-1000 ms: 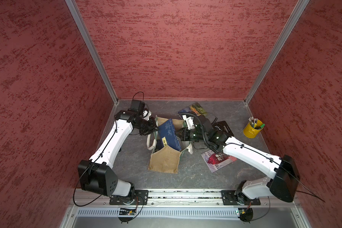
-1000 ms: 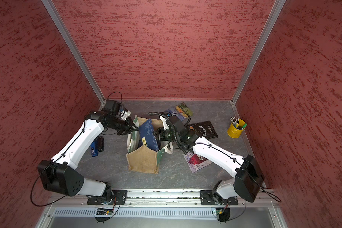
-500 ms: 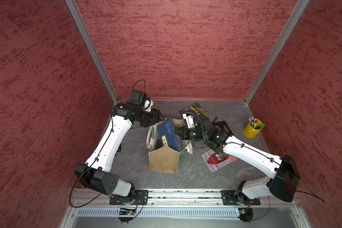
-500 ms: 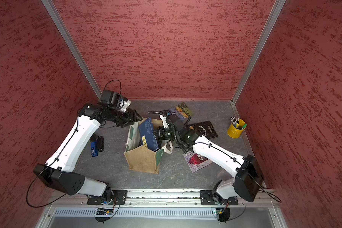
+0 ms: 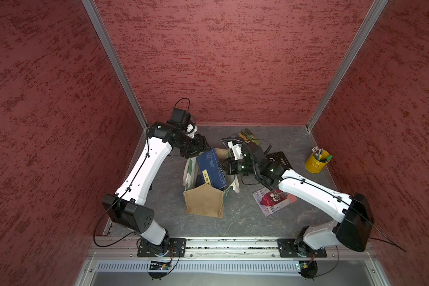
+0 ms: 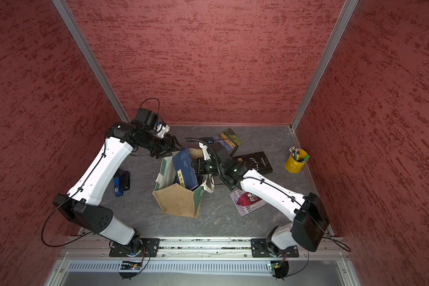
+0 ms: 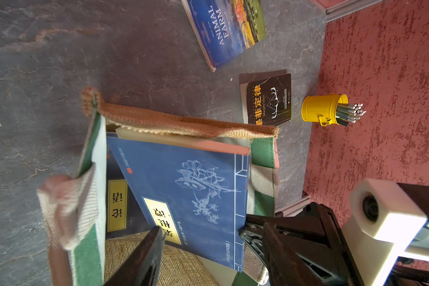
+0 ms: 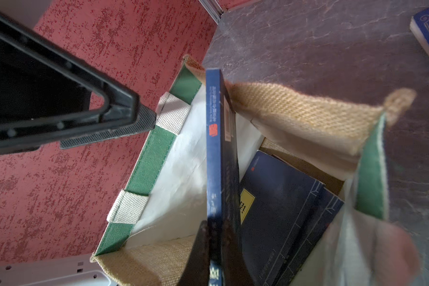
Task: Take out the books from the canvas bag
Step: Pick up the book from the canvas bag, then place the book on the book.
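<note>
Centre frame, the canvas bag (image 5: pixel 203 203) stands open while the right gripper (image 5: pixel 224 166) pinches a navy book (image 5: pixel 211 168) tilted up out of it. The left gripper (image 5: pixel 201 148), jaws spread, hovers empty at the bag's upper rim. Animal Farm (image 5: pixel 245 135), a black book (image 5: pixel 280 158) and a pink-red book (image 5: pixel 274 201) lie outside, at right.

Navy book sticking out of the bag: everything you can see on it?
The navy book is a thin paperback: white plant drawing, ruled lines, yellow title label. It stands tilted, upper part clear of the canvas bag, lower end inside beside a second book. The right gripper is shut on its edge; the left gripper hangs open near its top corner.
</note>
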You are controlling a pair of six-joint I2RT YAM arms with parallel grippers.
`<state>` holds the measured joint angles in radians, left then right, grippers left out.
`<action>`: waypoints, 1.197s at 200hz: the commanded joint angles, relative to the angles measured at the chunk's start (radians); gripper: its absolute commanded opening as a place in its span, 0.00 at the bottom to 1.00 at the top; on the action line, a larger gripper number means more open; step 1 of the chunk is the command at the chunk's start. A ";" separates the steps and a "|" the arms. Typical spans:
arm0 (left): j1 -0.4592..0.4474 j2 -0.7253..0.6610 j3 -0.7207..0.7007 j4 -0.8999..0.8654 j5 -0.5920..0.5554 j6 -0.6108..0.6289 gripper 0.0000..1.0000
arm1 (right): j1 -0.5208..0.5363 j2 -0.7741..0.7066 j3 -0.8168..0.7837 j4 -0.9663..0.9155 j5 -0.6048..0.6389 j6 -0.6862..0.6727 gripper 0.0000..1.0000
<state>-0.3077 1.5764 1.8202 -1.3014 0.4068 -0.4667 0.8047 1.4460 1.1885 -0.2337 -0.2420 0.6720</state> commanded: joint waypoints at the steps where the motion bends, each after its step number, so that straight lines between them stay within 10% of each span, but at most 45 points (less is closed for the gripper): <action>1: 0.025 -0.010 0.034 -0.013 -0.027 -0.004 0.64 | -0.009 -0.026 0.054 0.015 0.029 -0.004 0.00; 73: 0.157 -0.017 0.053 -0.013 -0.040 0.024 0.62 | -0.320 -0.247 0.120 -0.021 0.061 0.097 0.00; 150: 0.155 -0.052 -0.124 0.037 -0.021 0.035 0.62 | -0.483 -0.375 -0.399 0.315 0.068 0.356 0.00; 191: 0.157 -0.055 -0.165 0.024 -0.029 0.061 0.62 | -0.482 -0.327 -0.407 0.267 0.058 0.331 0.00; 222: 0.156 -0.051 -0.192 0.032 -0.027 0.063 0.65 | -0.484 -0.287 -0.284 0.040 0.160 0.258 0.55; 239: 0.153 -0.045 -0.209 0.041 -0.013 0.060 0.64 | -0.484 -0.236 -0.254 -0.028 0.229 0.247 0.68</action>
<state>-0.1516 1.5436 1.6333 -1.2781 0.3779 -0.4282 0.3241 1.1584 0.8776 -0.1223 -0.1371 0.9531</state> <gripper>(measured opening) 0.644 0.617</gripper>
